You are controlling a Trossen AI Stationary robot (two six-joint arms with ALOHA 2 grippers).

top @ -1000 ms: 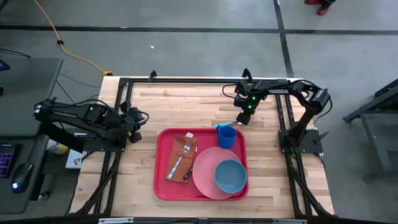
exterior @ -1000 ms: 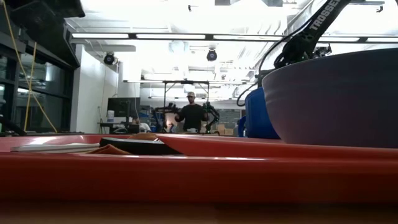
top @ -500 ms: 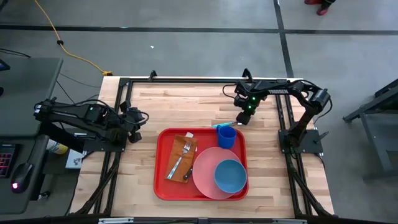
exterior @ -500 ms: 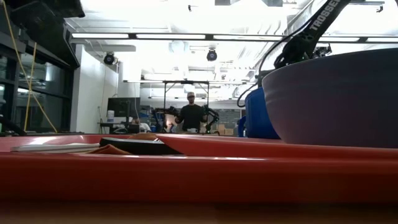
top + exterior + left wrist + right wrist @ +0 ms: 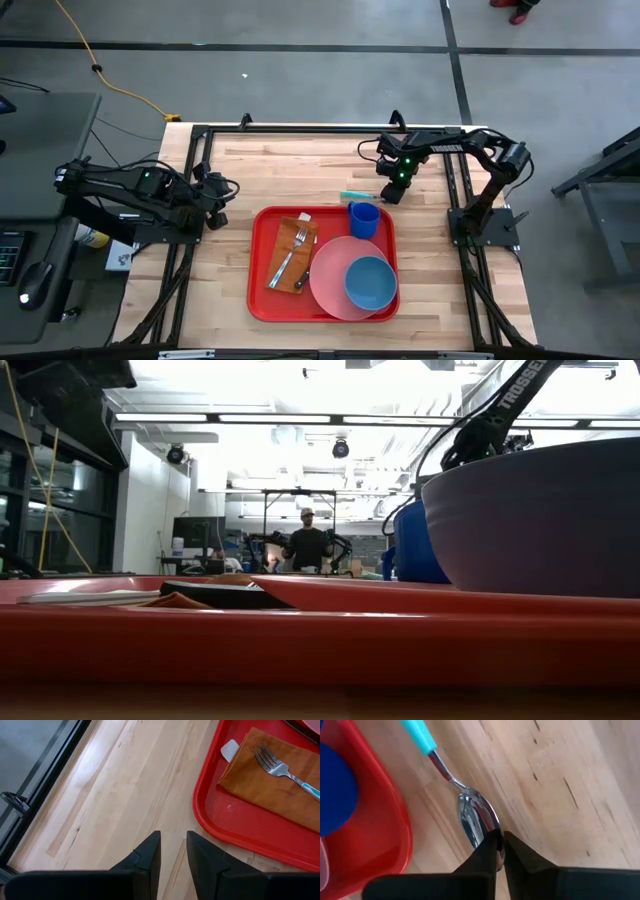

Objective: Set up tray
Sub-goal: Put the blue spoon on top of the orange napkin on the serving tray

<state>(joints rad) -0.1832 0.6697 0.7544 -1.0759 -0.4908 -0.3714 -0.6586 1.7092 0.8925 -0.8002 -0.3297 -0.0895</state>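
The spoon now lies flat on the worktop, no longer tilted against the blue cup, and the right gripper has clamped on its bowl. At the worktop's left edge, the left gripper waits slightly parted, grasping nothing. The tray sits centred by the near edge, bearing napkin, fork, plate, bowl and cup.

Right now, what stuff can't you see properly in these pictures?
- Spoon: right wrist view, its bowl tip hides behind the right gripper; whether it is pinched is unclear.
- Tray: low view, its near rim blocks what lies inside.
- Fork: left wrist view, handle cut off by the edge.
- Person: low view, too small.
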